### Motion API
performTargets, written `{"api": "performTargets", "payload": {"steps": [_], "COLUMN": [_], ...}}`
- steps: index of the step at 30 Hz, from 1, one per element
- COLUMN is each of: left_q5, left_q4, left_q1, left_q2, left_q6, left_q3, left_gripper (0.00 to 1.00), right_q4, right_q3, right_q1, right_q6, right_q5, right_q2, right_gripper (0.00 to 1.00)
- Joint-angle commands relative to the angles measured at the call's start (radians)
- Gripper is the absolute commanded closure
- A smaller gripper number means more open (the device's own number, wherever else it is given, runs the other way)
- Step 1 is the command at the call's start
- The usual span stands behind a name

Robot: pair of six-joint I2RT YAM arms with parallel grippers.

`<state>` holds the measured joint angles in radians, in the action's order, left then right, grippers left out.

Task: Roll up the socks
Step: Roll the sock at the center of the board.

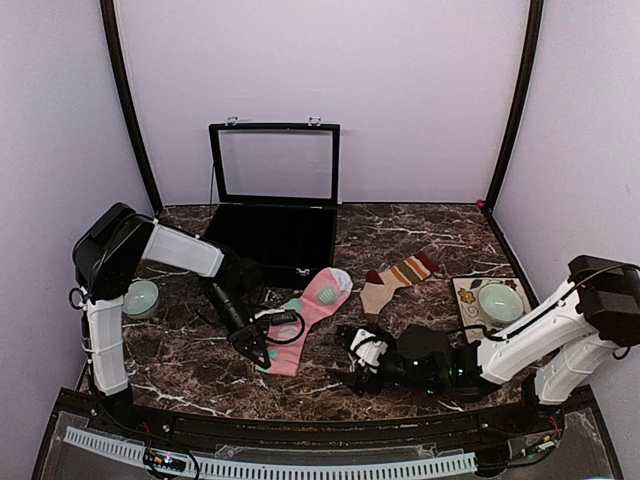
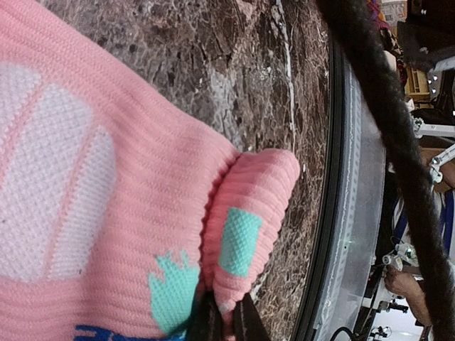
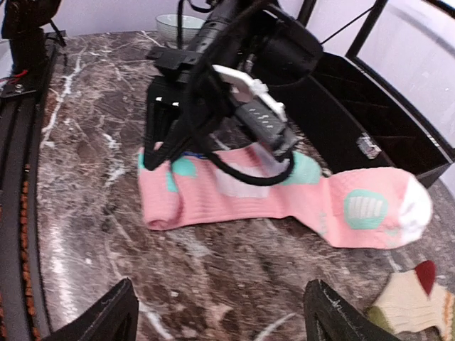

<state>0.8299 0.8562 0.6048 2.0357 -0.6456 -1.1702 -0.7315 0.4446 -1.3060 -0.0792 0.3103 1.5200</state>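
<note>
A pink sock (image 1: 318,298) with mint patches lies flat on the marble table, toe toward the black case. Its near cuff end is folded over into a small roll (image 2: 249,213). My left gripper (image 1: 258,352) is shut on that folded end, black fingertips (image 2: 245,323) pinching the fabric. A tan sock (image 1: 395,277) with red and olive stripes lies to the right of the pink one, untouched. My right gripper (image 1: 342,360) hovers open just right of the pink sock (image 3: 284,202), nothing between its fingertips (image 3: 117,312). The tan sock (image 3: 416,298) shows at that view's lower right.
An open black case (image 1: 275,245) with a glass lid stands at the back centre. A mint bowl (image 1: 142,297) sits beside the left arm. Another bowl (image 1: 500,302) rests on a patterned mat at the right. The table's front rail (image 2: 334,213) runs close to the cuff.
</note>
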Motion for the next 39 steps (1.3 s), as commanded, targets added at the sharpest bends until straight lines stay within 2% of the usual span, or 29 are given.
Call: {"api": "performTargets", "payload": {"steps": [1, 11, 17, 32, 37, 39], "left_q5": [-0.207, -0.236, -0.225, -0.216, -0.204, -0.190], "left_q4": [0.009, -0.005, 0.000, 0.016, 0.032, 0.045], "left_q1": [0.005, 0.004, 0.004, 0.005, 0.005, 0.004], "left_q2": [0.080, 0.106, 0.115, 0.126, 0.127, 0.126], "left_q6": [0.025, 0.044, 0.039, 0.021, 0.007, -0.001], "left_q3": [0.028, 0.024, 0.016, 0.006, -0.002, -0.006], "left_gripper": [1.00, 1.00, 1.00, 1.00, 1.00, 0.96], "right_q4": [-0.175, -0.059, 0.017, 0.072, 0.123, 0.151], "right_q3": [0.026, 0.319, 0.405, 0.457, 0.476, 0.484], "right_q1": [-0.051, -0.065, -0.037, 0.021, 0.035, 0.043], "right_q6": [-0.252, -0.454, -0.469, -0.419, -0.373, -0.345], "right_q5": [-0.083, -0.245, -0.330, -0.355, -0.358, -0.376], "right_q2": [0.112, 0.365, 0.444, 0.533, 0.556, 0.563], "right_gripper": [0.25, 0.46, 0.60, 0.65, 0.73, 0.78]}}
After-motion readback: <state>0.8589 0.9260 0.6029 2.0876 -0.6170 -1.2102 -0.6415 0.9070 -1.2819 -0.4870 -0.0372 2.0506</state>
